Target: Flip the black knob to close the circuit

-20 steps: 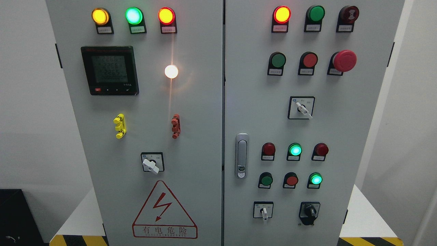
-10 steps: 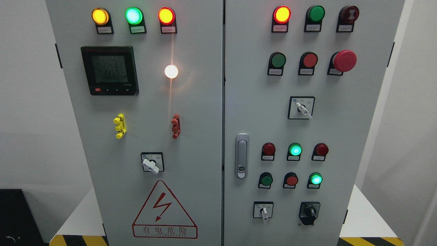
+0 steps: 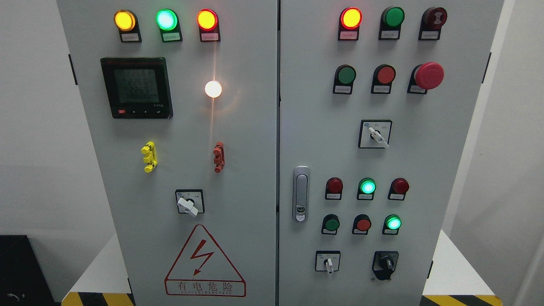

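The black knob (image 3: 386, 264) is a rotary switch on a black plate at the lower right of the grey control cabinet's right door (image 3: 323, 140). Its handle points roughly downward. Neither of my hands shows in the head view.
White-handled selector switches sit at the right door's middle (image 3: 375, 134), lower middle (image 3: 328, 262) and on the left door (image 3: 189, 204). Lit lamps, push buttons, a red mushroom stop button (image 3: 429, 75), a meter (image 3: 137, 88) and a door latch (image 3: 301, 194) fill the panel.
The digits on the meter flicker. Nothing else has moved.
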### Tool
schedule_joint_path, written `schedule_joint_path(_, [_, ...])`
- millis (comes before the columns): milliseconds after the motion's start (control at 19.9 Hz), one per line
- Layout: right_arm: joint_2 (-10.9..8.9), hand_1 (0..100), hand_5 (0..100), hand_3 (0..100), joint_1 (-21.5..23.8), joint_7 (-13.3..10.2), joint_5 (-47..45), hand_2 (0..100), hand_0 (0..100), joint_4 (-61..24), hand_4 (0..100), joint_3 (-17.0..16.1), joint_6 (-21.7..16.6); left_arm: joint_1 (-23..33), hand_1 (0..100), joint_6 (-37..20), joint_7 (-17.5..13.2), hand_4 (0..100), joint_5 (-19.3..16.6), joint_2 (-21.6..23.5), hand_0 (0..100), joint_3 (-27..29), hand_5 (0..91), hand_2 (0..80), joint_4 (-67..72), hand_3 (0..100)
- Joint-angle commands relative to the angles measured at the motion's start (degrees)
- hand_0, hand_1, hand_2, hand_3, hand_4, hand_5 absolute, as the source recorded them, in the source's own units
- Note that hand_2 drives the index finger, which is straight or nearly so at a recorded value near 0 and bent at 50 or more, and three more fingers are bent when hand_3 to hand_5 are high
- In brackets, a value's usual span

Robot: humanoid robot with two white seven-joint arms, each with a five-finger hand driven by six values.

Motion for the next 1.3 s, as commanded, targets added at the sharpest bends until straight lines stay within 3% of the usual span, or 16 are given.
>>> schedule_joint_path(0, [0.12, 0, 98, 100, -2.0, 0.5, 0.8, 93, 0, -0.3, 96, 0.0, 0.1, 0.0, 56, 0.0, 0.0, 0, 0.0, 0.0, 12, 0.0, 0.0, 0.0, 0.0, 0])
schedule_joint_path(702, [0.21, 0, 98, 100, -8.2, 0.6, 3.6, 93, 0, 3.7, 95, 0.4, 1.1, 0.0, 56, 0.0, 0.0, 0, 0.0, 0.0, 12, 0.0, 0.0, 0.0, 0.0, 0])
schedule_joint_path(1254, [0.21, 0, 98, 100, -9.9, 1.7, 3.6, 93, 0, 4.1, 95, 0.3, 2.2, 0.0, 56, 0.0, 0.0, 0, 0.0, 0.0, 12, -0.1, 0.0, 0.0, 0.1, 0])
